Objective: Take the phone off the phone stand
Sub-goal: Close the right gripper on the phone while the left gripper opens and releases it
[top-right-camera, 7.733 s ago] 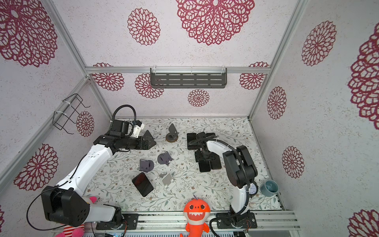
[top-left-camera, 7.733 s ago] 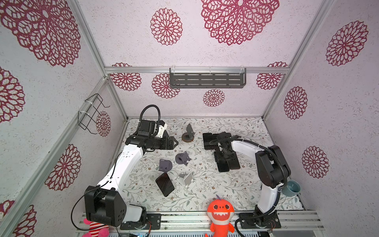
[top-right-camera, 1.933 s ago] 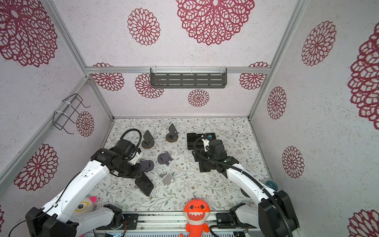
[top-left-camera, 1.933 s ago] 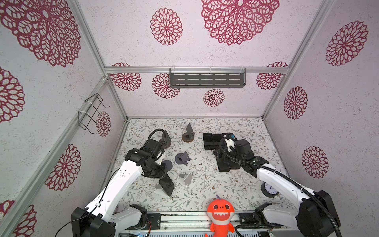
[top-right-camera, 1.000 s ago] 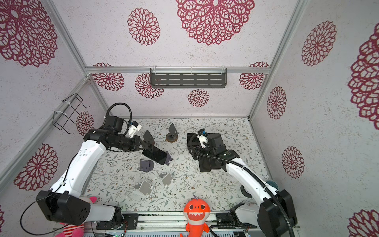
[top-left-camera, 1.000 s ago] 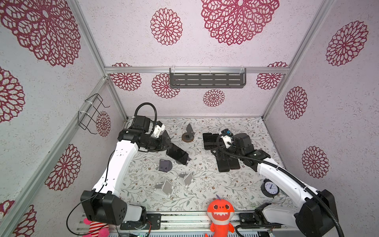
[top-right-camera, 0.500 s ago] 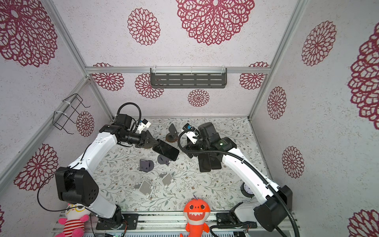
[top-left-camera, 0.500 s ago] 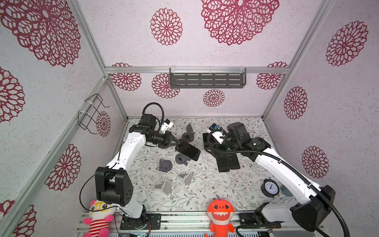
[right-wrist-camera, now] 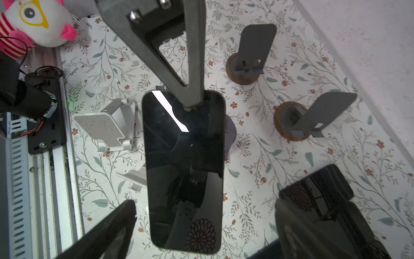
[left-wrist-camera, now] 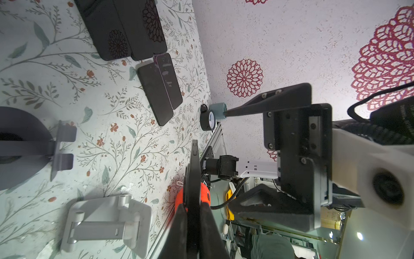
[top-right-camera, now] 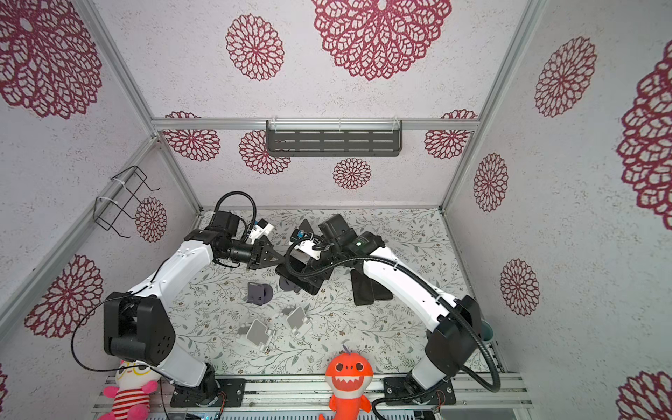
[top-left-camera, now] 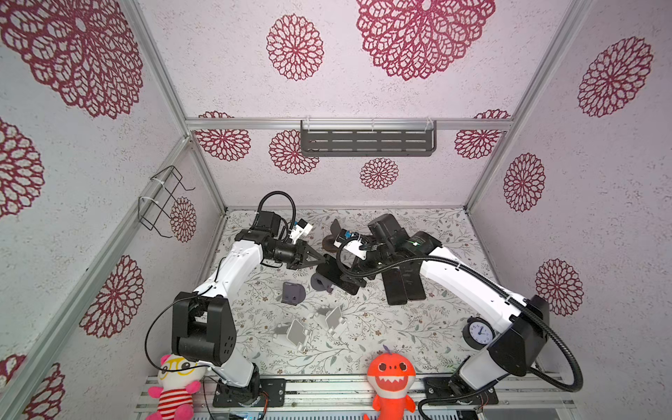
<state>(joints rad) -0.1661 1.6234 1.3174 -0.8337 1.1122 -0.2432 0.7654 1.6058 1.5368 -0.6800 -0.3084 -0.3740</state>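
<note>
Phone [right-wrist-camera: 183, 157] is held roughly level in the air above the table [top-left-camera: 382, 327], clear of the white stands [top-left-camera: 296, 332] (both seen empty), so the removal itself is judged done. One short end is pinched by the closed left fingers [right-wrist-camera: 195, 56], which leaves the other end free. That free end is straddled by the wide-open right fingers [left-wrist-camera: 280, 101], no contact being visible, apparently so that a handover can be made.

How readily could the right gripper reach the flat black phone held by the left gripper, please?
Probably yes: the right gripper stands open astride the flat black phone, whose free end is unobstructed.
</note>
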